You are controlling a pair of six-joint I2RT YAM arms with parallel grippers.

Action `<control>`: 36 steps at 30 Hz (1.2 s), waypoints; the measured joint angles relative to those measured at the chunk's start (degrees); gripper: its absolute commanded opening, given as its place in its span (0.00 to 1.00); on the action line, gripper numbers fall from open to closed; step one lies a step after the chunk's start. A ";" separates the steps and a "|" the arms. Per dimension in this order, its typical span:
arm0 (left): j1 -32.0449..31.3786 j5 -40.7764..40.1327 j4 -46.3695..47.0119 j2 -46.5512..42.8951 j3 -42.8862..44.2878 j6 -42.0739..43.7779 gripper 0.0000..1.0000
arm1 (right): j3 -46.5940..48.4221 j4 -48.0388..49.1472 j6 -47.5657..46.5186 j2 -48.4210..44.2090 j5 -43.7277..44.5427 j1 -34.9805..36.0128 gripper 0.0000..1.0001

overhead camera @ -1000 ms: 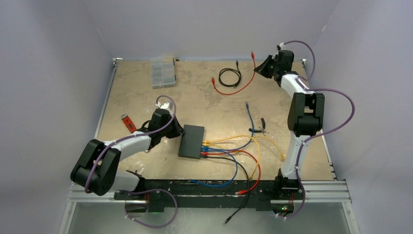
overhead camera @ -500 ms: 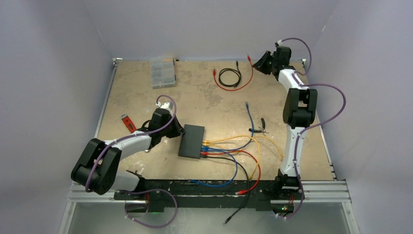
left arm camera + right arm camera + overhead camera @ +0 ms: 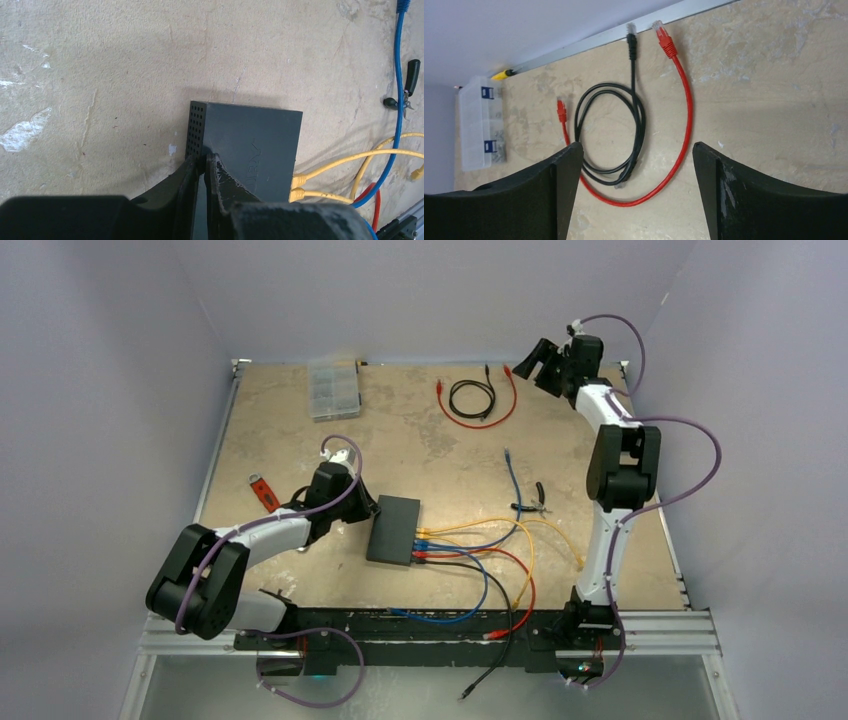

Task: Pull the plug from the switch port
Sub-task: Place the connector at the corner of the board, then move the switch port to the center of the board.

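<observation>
The flat black switch (image 3: 393, 530) lies at the table's middle, and my left gripper (image 3: 368, 510) is shut on its left edge. In the left wrist view the fingers (image 3: 220, 175) pinch the switch (image 3: 260, 145) close to its far corner. Yellow, blue, red and black plugs (image 3: 422, 545) sit in the sockets on its right side; two yellow plugs (image 3: 299, 186) show in the wrist view. My right gripper (image 3: 525, 358) hangs open at the far back right, above a loose red cable (image 3: 684, 135) that lies on the table. Nothing is between its fingers.
A coiled black cable (image 3: 472, 398) lies inside the red cable's loop (image 3: 480, 420). A clear compartment box (image 3: 333, 388) stands at the back left. A red tool (image 3: 263, 491) lies left of my left arm. Black pliers (image 3: 535, 502) and a blue cable (image 3: 512, 475) lie right of the switch.
My right gripper has opened and let go of the red cable's plug, which now lies on the table at the back. The left arm and the switch have not moved.
</observation>
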 measured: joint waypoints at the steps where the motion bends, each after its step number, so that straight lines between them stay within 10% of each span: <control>1: 0.00 -0.02 -0.04 -0.04 0.00 0.02 0.14 | -1.31 0.70 -0.33 -1.03 -0.35 0.00 0.85; 23: 0.00 2.54 -6.03 -7.61 -3.34 4.13 0.77 | -37.29 7.19 -8.50 -19.28 -10.49 12.48 0.72; 36: 0.00 7.08 -3.45 -8.22 -4.96 4.02 0.68 | -51.15 12.20 -7.48 -22.67 -17.68 24.37 0.60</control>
